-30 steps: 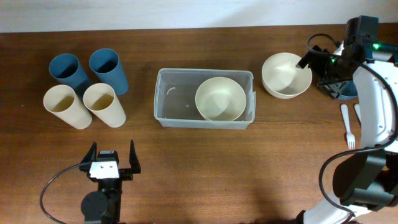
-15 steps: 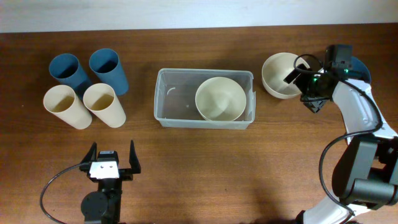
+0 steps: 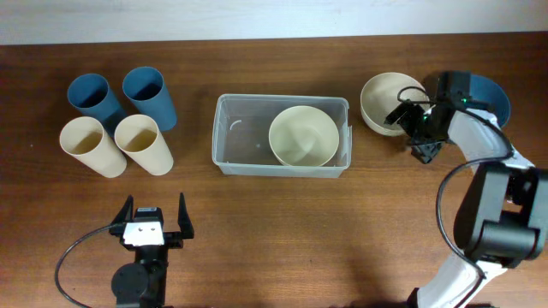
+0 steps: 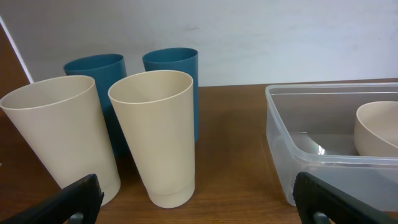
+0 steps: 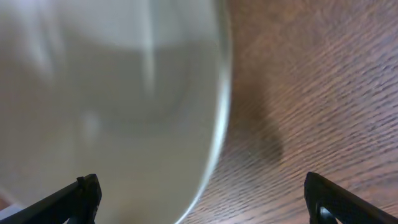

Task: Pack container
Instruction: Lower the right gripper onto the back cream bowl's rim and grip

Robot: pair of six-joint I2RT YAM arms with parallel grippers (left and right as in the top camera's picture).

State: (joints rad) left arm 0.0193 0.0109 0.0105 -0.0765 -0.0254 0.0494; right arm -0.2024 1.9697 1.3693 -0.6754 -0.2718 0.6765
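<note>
The container is sitting in the middle of the surface, long side running left to right, and it is already holding one cream bowl in its right half, while its left half is showing bare plastic. So the packing is looking barely begun, one item in by my count.

Off to the right, a second cream bowl is waiting outside the tub. The right gripper is hanging at that bowl's right edge with its jaws spread wide and clamping nothing. In the wrist view the bowl's wall is filling the left side, with the rim running between the fingers (no contact that I can make out). I am reading this as the approach for the next pick.

Behind that arm a blue bowl is peeking out, also unpacked.

On the left, two blue cups and two cream cups are standing upright in a tight cluster, well apart from the tub. The left gripper is parked near the front edge, jaws wide and empty.

Plenty is remaining: that bowl, likely the blue one, and perhaps the cups.
</note>
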